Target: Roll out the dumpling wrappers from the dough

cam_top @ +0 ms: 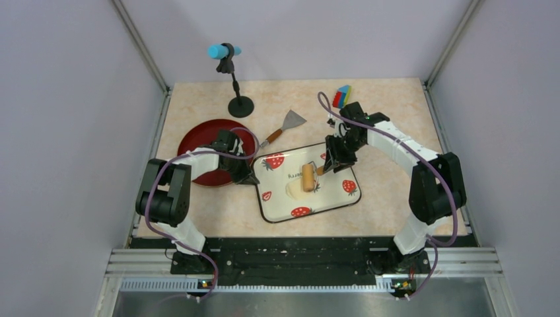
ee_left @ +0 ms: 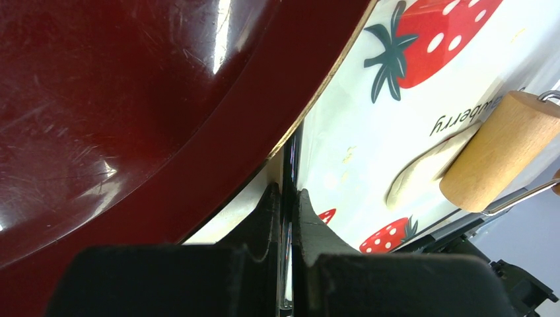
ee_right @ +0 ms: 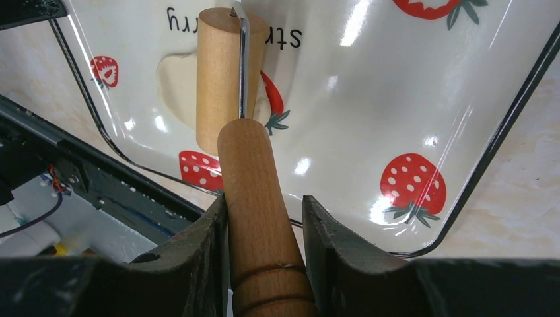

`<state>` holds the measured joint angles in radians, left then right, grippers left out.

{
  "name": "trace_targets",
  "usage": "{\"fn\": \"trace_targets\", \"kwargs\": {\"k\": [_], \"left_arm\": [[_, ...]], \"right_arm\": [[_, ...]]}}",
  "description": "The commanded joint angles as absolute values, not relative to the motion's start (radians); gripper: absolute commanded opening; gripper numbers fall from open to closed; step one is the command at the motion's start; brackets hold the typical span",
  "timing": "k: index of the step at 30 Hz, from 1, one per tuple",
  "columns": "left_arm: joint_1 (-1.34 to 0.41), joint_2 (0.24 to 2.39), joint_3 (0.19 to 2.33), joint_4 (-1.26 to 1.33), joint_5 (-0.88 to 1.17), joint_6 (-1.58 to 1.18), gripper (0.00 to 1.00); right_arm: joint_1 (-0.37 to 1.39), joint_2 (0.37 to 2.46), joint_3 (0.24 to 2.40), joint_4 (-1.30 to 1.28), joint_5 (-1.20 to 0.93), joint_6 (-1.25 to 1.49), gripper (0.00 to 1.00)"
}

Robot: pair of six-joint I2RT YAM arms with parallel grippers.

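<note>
The dough (cam_top: 293, 190) is a flattened pale cream patch on the strawberry-print tray (cam_top: 337, 198). It also shows in the left wrist view (ee_left: 413, 177) and the right wrist view (ee_right: 173, 78). The wooden rolling pin's roller (cam_top: 308, 177) lies on the dough's right part (ee_right: 216, 79). My right gripper (ee_right: 264, 201) is shut on the pin's wooden handle (ee_right: 254, 172), over the tray's far right side (cam_top: 338, 157). My left gripper (ee_left: 288, 198) is shut on the tray's thin black left rim (cam_top: 249, 177). No round dumpling wrappers are in view.
A dark red plate (cam_top: 205, 142) lies left of the tray, touching its corner (ee_left: 132, 99). A metal scraper with a wooden handle (cam_top: 285, 127) lies behind the tray. A black stand with a blue top (cam_top: 238, 99) and a coloured block (cam_top: 341, 96) are at the back.
</note>
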<state>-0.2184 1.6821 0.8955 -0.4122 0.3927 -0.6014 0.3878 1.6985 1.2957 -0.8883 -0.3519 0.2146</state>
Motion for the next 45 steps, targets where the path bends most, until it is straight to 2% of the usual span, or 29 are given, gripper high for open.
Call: {"fn": "trace_targets", "kwargs": {"k": [1, 16, 27, 39, 45], "left_arm": [[-0.132, 1.662, 0.872, -0.511, 0.092, -0.518, 0.0], [-0.129, 1.666, 0.881, -0.508, 0.118, -0.508, 0.0], [-0.132, 1.689, 0.881, -0.483, 0.209, -0.441, 0.0], [-0.135, 1.704, 0.9, -0.501, 0.219, -0.42, 0.0], [-0.148, 1.719, 0.935, -0.504, 0.271, -0.441, 0.0]], "right_arm": [[0.319, 1.782, 1.215, -1.072, 0.167, 0.141, 0.0], [0.268, 1.751, 1.234, -1.077, 0.096, 0.12, 0.0], [0.282, 1.646, 1.39, -1.004, -0.179, 0.059, 0.0], [0.48, 1.731, 1.608, -0.956, -0.367, 0.041, 0.0], [0.578, 1.807, 1.628, -0.92, -0.43, 0.037, 0.0]]}}
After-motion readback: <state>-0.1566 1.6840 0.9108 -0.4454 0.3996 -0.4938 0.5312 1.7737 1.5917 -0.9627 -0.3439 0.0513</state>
